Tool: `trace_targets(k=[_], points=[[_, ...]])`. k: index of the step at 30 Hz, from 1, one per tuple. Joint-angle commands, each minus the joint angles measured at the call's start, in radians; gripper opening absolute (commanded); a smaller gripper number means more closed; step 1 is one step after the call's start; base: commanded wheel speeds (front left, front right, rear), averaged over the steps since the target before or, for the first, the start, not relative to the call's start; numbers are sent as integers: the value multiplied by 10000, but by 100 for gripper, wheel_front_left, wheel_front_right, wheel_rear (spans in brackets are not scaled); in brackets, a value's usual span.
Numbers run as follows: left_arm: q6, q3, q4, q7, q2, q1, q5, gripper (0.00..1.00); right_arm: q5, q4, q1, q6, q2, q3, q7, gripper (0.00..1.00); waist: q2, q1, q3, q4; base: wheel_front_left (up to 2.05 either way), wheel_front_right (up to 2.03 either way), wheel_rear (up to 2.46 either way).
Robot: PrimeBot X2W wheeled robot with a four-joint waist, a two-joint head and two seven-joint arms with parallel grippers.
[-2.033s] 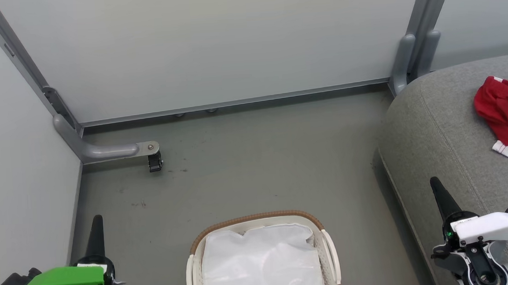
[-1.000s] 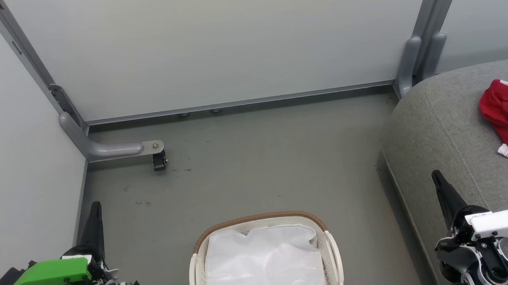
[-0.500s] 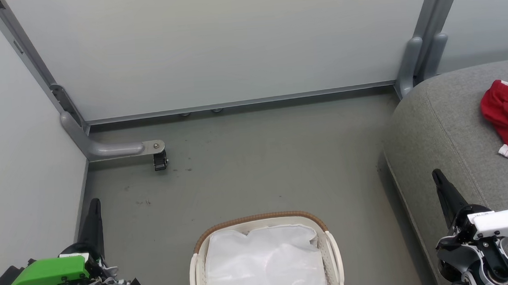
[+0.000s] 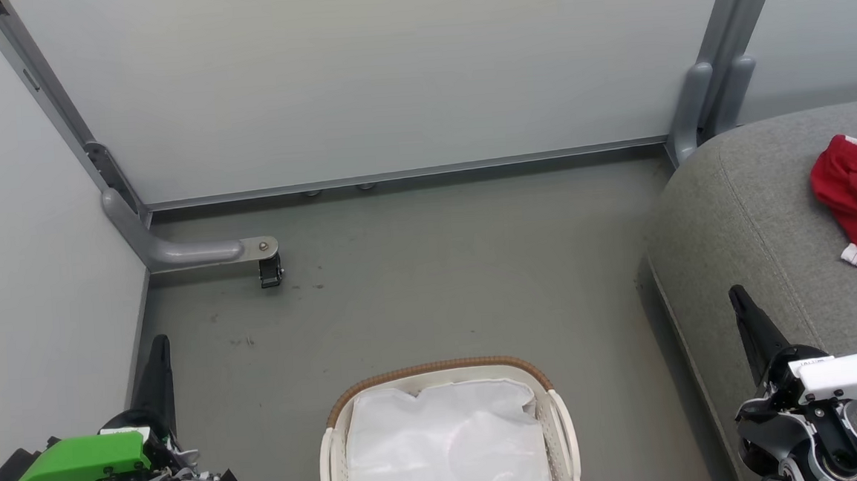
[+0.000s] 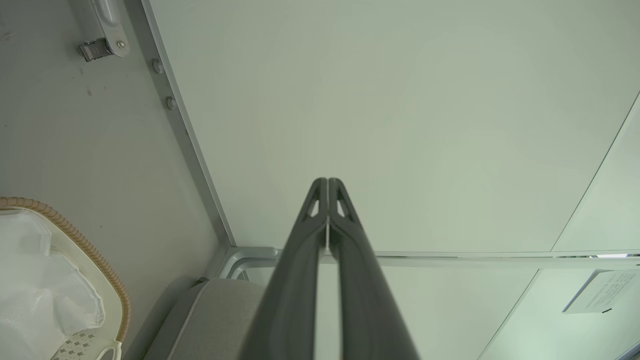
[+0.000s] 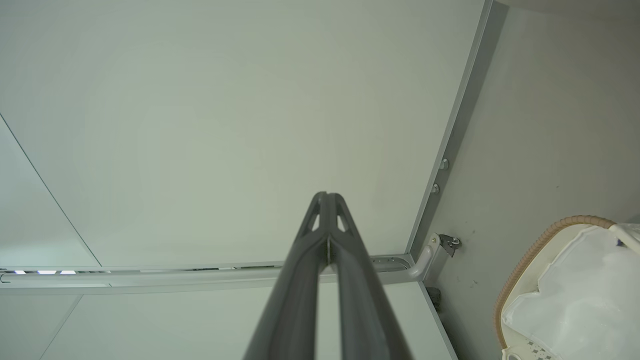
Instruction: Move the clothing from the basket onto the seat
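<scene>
We find open floor (image 4: 438, 270) beyond the rim of the basket (image 4: 436, 366).
Right of the basket the clothing (image 4: 853, 192) lies on the seat (image 4: 739, 206); our left tool (image 4: 158, 346) and right tool (image 4: 739, 299) flank the basket, each pressed together, empty.

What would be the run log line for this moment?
clothing: on seat | basket: white liner on top | left fingers: shut, empty | right fingers: shut, empty

place: lab test bay | cues: partition panels (image 4: 359, 81) 12 o'clock; frame caster (image 4: 270, 271) 9 o'clock; sofa (image 4: 739, 206) 3 o'clock
</scene>
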Motion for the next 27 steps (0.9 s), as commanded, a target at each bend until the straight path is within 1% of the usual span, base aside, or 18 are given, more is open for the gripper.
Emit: trace_targets(k=[1,27], points=[[-43,24,-21,47,73,-120,-32,0,35,-38,-9,0,-24,-21,15,0,0,0,0,0,0,0,0],[-43,23,-23,46,71,-120,-33,0,36,-37,-9,0,-24,-19,14,0,0,0,0,0,0,0,0]])
